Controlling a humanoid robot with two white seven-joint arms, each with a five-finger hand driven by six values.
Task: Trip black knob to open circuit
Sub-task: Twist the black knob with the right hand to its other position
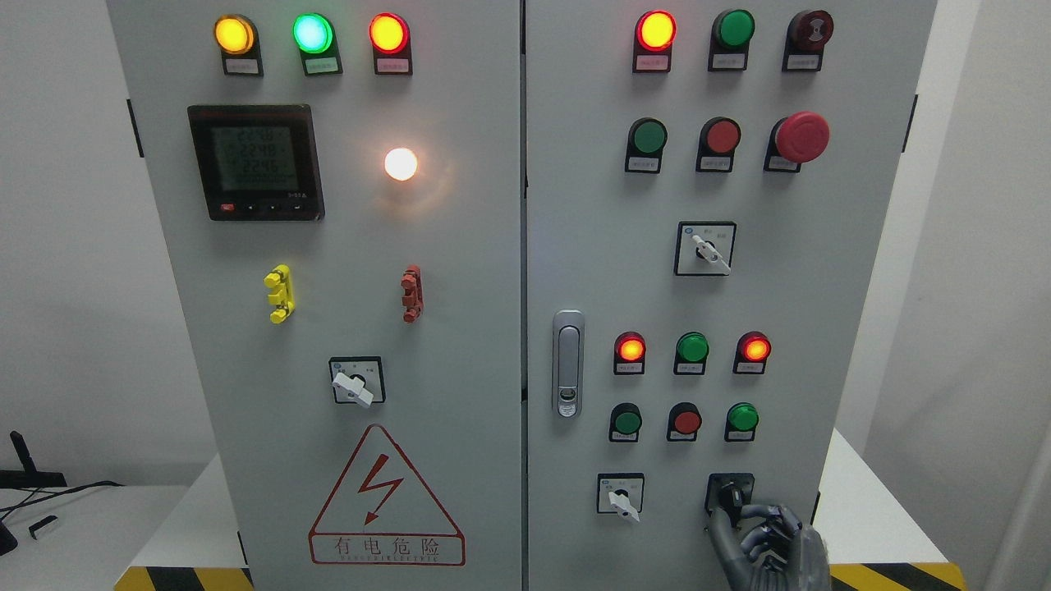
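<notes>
Black knob (730, 493), just right of the white selector switch (621, 497): right robot hand (759, 538) grasping it from below. Shallow fingertip hold could slip mid-turn, leaving circuit closed.

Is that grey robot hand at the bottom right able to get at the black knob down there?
Probably yes: the right hand is already at the black knob on the grey cabinet door, fingers curled against it, with nothing between them.
</notes>
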